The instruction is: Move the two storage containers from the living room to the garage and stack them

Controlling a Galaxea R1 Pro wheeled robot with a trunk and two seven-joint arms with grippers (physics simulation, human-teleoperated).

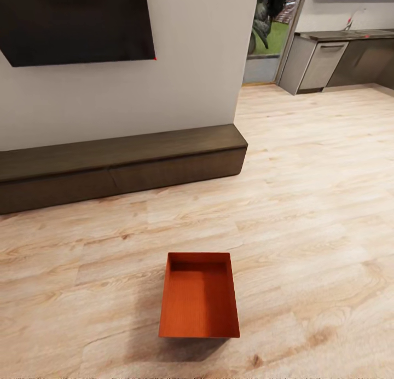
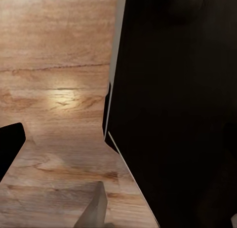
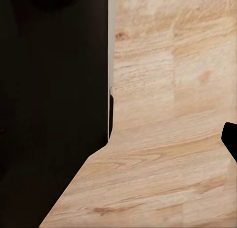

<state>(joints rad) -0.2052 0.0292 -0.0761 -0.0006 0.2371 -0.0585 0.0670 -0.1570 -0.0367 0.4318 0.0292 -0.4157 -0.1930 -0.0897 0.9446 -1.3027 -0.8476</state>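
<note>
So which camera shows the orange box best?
The head view. There the orange box sits whole on the wood floor, open side up, in front of the long dark cabinet. Both wrist views look at floor planks and dark robot parts instead.

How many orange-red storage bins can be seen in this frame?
1. A single orange-red rectangular open-topped bin sits on the light wood-plank floor, in front of the long dark-brown low cabinet. The second may lie outside the camera's view.

The light wood-plank floor (image 1: 306, 214) carries one orange-red rectangular topless plastic bin (image 1: 199, 297) and a long low dark-brown cabinet (image 1: 120, 165).
</note>
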